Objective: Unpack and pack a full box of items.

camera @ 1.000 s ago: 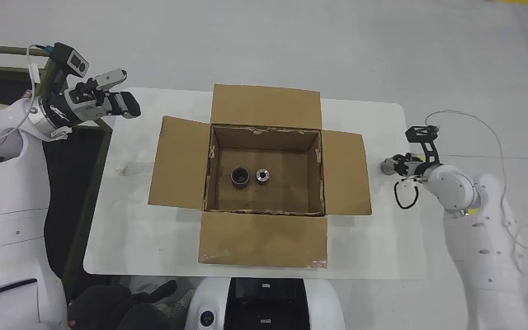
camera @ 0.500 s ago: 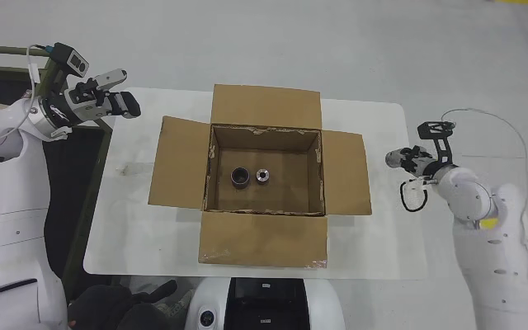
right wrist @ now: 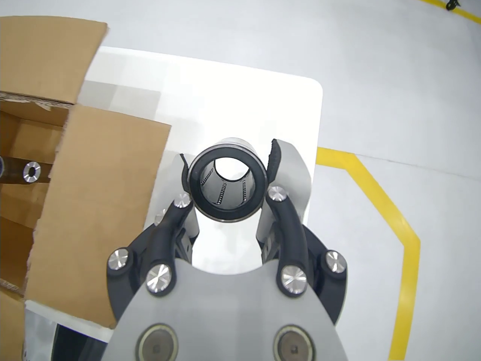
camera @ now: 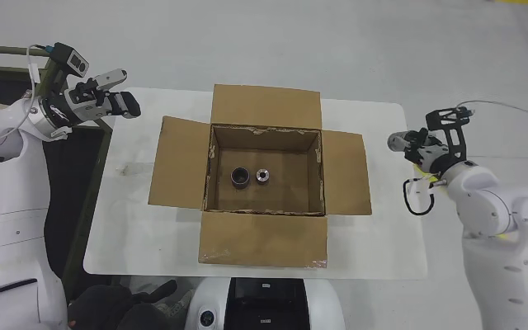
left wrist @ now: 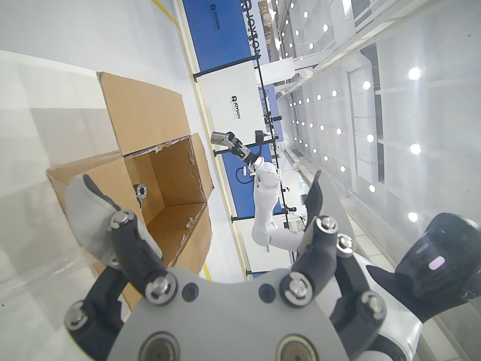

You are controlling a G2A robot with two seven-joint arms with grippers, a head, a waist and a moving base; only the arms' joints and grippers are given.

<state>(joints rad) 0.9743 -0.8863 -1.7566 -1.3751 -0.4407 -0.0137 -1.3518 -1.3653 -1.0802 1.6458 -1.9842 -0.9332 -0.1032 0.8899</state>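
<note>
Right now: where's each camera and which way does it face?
Top view: above the arms, looking down at the box on the table; left gripper and right gripper show at opposite ends.
Left wrist view: behind the open left gripper, facing across the box toward the right arm.
Right wrist view: behind the right gripper, shut on a metal sleeve, facing down at table and box flap.
Shared: both wrist views catch the silver part in the box.

The right gripper (right wrist: 229, 162) clamps a hollow metal cylinder (right wrist: 225, 197) above the table (right wrist: 240, 91), beside the cardboard box's (right wrist: 94, 197) open flap.
</note>
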